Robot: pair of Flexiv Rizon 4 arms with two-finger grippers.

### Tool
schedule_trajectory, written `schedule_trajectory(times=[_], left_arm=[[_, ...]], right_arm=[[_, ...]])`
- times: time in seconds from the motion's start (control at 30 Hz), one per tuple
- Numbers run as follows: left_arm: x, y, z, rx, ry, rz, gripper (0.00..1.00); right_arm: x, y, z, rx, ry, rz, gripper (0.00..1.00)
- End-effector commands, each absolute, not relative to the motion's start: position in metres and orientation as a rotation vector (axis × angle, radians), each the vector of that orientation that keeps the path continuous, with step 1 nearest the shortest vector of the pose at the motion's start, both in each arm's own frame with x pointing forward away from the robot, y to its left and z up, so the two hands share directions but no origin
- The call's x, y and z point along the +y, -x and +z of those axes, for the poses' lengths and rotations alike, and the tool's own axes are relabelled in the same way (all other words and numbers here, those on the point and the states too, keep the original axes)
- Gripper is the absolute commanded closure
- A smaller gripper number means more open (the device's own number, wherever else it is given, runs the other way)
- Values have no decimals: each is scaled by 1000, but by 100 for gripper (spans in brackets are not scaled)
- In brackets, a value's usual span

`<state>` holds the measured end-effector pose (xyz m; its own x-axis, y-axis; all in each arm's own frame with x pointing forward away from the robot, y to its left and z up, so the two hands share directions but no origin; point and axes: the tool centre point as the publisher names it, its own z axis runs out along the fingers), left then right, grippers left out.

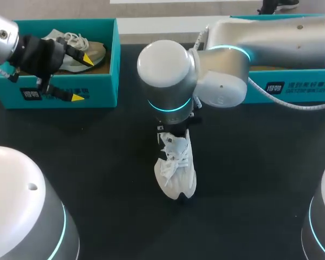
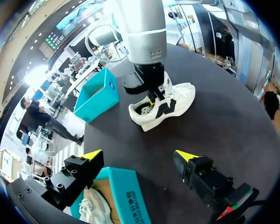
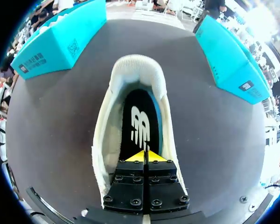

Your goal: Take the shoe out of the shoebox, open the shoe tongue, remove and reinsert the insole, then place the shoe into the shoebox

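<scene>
**Right gripper closed inside the shoe at mid-table; left gripper spread over the far-left box**

The white shoe point(image 1: 176, 173) stands on its sole in the middle of the black table point(image 1: 97, 162), with its toe toward the near edge. From overhead its heel and opening are hidden under the right arm point(image 1: 260, 38). That arm comes in from the far right and bends straight down over the shoe, so its own wrist covers the gripper.

The right wrist view shows what is hidden. The right gripper point(image 3: 144, 156) is inside the shoe's opening with its yellow tips pressed together, and they rest on the black insole point(image 3: 140, 121). I cannot tell whether they are pinching its edge. The front of the insole is out of sight.

At the far-left corner, the left arm point(image 1: 2, 35) holds the left gripper point(image 1: 81, 78) tilted over the front wall of the left shoebox point(image 1: 97, 86), with its fingers wide apart and touching nothing. A second shoe point(image 1: 97, 51) lies in that box, partly hidden by the gripper.

The right shoebox point(image 1: 292, 86) stands along the far edge at the right, mostly hidden behind the right arm.
</scene>
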<state>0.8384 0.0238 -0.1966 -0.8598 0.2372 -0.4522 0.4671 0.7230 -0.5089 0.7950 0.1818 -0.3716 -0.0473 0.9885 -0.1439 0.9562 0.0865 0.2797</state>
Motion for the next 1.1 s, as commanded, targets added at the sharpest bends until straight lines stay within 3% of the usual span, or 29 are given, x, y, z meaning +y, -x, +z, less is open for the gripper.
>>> schedule_trajectory(times=[0.03,0.6,1.1], left_arm=[[24,-838,-196,2575,-548,-893,0],[24,-838,-196,2575,-548,-893,0],[24,-838,-196,2575,-548,-893,0]], right_arm=[[180,-796,-363,2052,-1910,155,100],[177,-810,-426,2178,-1913,117,100],[184,-816,-368,2076,-1800,173,100]])
